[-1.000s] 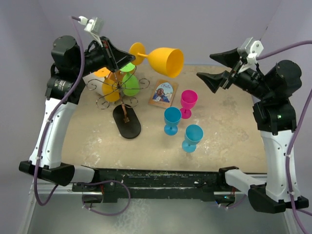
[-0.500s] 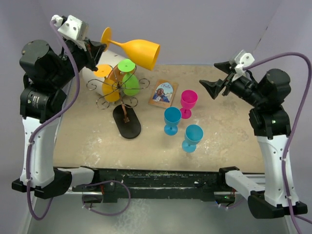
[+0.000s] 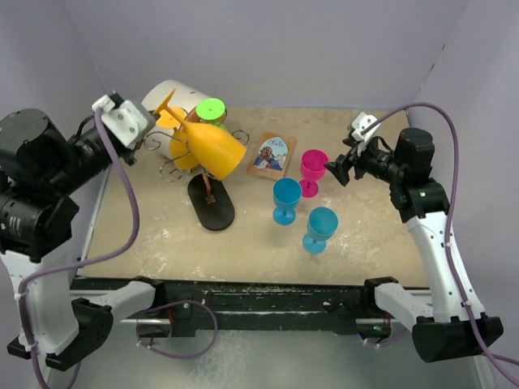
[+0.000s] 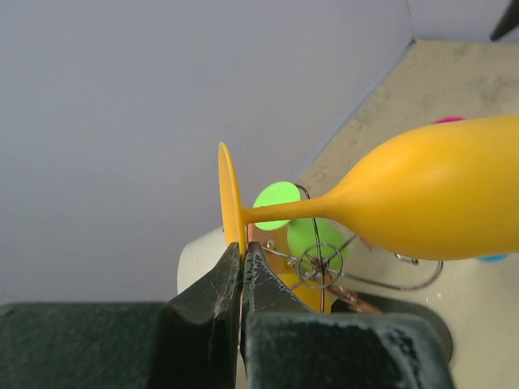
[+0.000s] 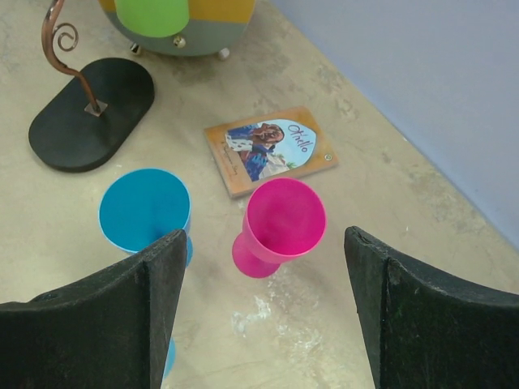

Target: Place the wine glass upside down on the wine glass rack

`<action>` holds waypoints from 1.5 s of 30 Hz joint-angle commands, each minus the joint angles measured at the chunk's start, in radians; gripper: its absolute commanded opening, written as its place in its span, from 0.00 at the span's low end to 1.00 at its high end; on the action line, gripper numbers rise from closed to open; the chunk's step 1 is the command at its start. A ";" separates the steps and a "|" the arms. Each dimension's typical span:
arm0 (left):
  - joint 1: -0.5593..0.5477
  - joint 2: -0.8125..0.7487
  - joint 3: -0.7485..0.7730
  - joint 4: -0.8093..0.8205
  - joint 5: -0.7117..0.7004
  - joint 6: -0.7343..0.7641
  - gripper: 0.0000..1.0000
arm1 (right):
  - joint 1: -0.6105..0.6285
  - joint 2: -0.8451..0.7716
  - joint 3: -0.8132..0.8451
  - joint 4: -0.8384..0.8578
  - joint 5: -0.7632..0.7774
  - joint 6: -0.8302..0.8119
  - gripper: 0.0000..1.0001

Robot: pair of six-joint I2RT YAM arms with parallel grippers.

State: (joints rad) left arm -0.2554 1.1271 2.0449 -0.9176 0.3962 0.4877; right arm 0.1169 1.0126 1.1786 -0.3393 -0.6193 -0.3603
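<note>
My left gripper (image 3: 160, 121) is shut on the foot disc of an orange wine glass (image 3: 212, 150). The glass hangs tilted, bowl down and to the right, over the dark wire rack (image 3: 195, 166) with its black oval base (image 3: 212, 203). In the left wrist view the fingers (image 4: 242, 261) pinch the thin foot (image 4: 230, 198), the bowl (image 4: 434, 198) reaches right, and the rack's wire hub (image 4: 319, 263) lies behind. A green glass (image 3: 211, 110) and a yellow one (image 3: 183, 156) hang on the rack. My right gripper (image 3: 334, 170) is open and empty.
A pink glass (image 5: 284, 220) stands below my open right gripper (image 5: 263, 300), with a blue glass (image 5: 146, 209) to its left and another blue glass (image 3: 320, 228) nearer. A book (image 3: 271, 155) lies by the rack. A white cylinder (image 3: 174, 99) lies behind the rack.
My left arm pulled back left and swung the orange glass down, from level and high to bowl-down over the rack. My right arm moved down and left toward the pink glass.
</note>
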 commanded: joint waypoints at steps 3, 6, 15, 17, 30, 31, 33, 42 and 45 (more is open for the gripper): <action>0.005 -0.032 0.077 -0.245 0.093 0.230 0.00 | -0.004 -0.053 -0.052 0.072 0.006 -0.039 0.82; 0.007 -0.043 0.092 -0.323 0.052 0.311 0.00 | -0.005 -0.066 -0.075 0.087 0.007 -0.038 0.82; 0.010 -0.080 0.029 -0.479 -0.148 0.543 0.00 | -0.017 -0.066 -0.087 0.092 0.010 -0.040 0.83; 0.010 -0.087 0.005 -0.506 -0.198 0.597 0.00 | -0.019 -0.066 -0.092 0.094 0.012 -0.042 0.83; 0.010 -0.090 -0.126 -0.498 -0.428 0.674 0.00 | -0.022 -0.066 -0.104 0.100 0.024 -0.051 0.83; 0.010 -0.087 -0.148 -0.481 -0.452 0.677 0.00 | -0.022 -0.066 -0.105 0.100 0.027 -0.053 0.83; 0.011 -0.081 -0.181 -0.447 -0.480 0.690 0.00 | -0.023 -0.065 -0.106 0.098 0.036 -0.060 0.83; 0.011 -0.068 -0.249 -0.308 -0.390 0.718 0.00 | -0.023 -0.063 -0.109 0.116 0.063 -0.068 0.84; 0.010 -0.060 -0.262 -0.277 -0.319 0.734 0.00 | -0.023 -0.060 -0.109 0.120 0.066 -0.070 0.84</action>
State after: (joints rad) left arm -0.2489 1.0714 1.7885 -1.3018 -0.0216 1.1831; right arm 0.0971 0.9611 1.0714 -0.2764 -0.5663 -0.4152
